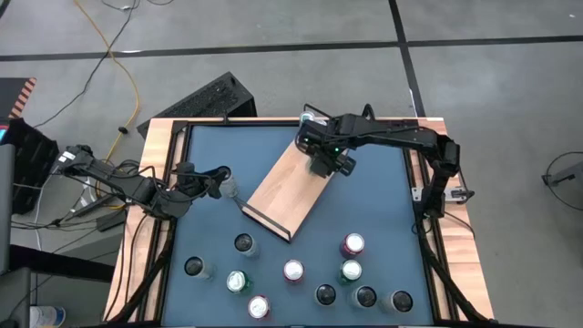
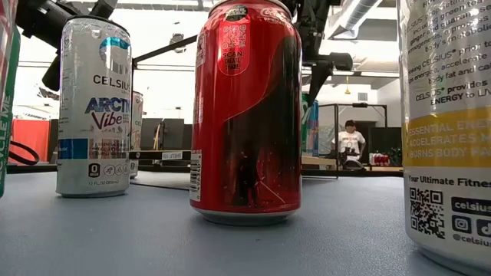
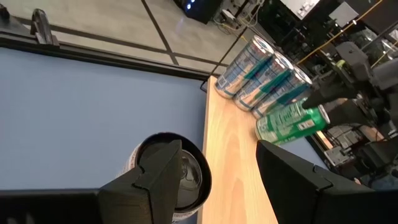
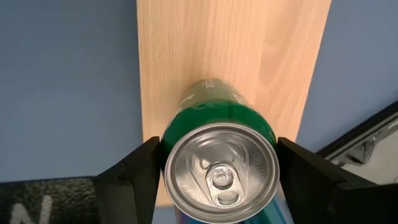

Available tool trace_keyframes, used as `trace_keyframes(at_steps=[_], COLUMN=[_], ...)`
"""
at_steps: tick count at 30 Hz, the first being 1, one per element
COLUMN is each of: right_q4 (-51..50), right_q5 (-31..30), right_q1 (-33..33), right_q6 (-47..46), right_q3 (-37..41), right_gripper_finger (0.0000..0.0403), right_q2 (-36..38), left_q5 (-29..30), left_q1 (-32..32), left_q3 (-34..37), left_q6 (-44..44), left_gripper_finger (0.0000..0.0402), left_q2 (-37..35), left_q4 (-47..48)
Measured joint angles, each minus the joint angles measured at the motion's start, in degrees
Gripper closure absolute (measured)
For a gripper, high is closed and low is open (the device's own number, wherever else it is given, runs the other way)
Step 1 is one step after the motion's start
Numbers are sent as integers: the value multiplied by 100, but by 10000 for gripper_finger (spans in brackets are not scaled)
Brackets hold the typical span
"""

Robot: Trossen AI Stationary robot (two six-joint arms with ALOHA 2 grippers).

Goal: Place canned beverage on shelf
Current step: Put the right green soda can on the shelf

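The right arm reached over the flat light-wood shelf (image 1: 284, 187), its right gripper (image 4: 217, 163) clasping an upright green can (image 4: 219, 155) above the board's far end. The left gripper (image 3: 214, 177) hovered at the shelf's near corner, part open and empty over the blue bench (image 1: 209, 155).

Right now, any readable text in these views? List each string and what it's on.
"CELSIUS", "ARCTIC Vibe": white can, low view.
"SCAN": red can; smaller print below it too blurred.
"CELSIUS", "ESSENTIAL ENERGY", "ACCELERATES", "BURNS BODY FAT", "Your Ultimate Fitness", plus a QR code: white-and-yellow can.
Cans on the shelf, left wrist view: lettering unreadable.
Green can in the right gripper: lettering unreadable.
High view: can labels too small.
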State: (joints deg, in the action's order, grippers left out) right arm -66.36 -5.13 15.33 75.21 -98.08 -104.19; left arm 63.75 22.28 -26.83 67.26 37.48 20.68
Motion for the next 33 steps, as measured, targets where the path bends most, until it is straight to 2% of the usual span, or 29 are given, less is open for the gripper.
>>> trace_keyframes(at_steps=[5,13,17,26,33], right_q4=[-8,-76,-74,44,224], right_q5=[484,551,721,678,465], right_q1=[57,56,57,55,3], right_q6=[-213,-328,-422,-671,-1331], right_q3=[0,0,0,-11,-137], right_gripper_finger=[140,137,115,52,45], right_q2=[1,1,3,21,125], left_q5=[-95,-156,-194,-190,-190], left_q1=[0,0,0,0,0], left_q3=[0,0,0,0,0], left_q6=[-122,-117,-120,-149,-79], left_gripper_finger=[207,207,207,207,207], left_q2=[1,1,1,-1,0], left_q4=[-94,-112,-111,-111,-204])
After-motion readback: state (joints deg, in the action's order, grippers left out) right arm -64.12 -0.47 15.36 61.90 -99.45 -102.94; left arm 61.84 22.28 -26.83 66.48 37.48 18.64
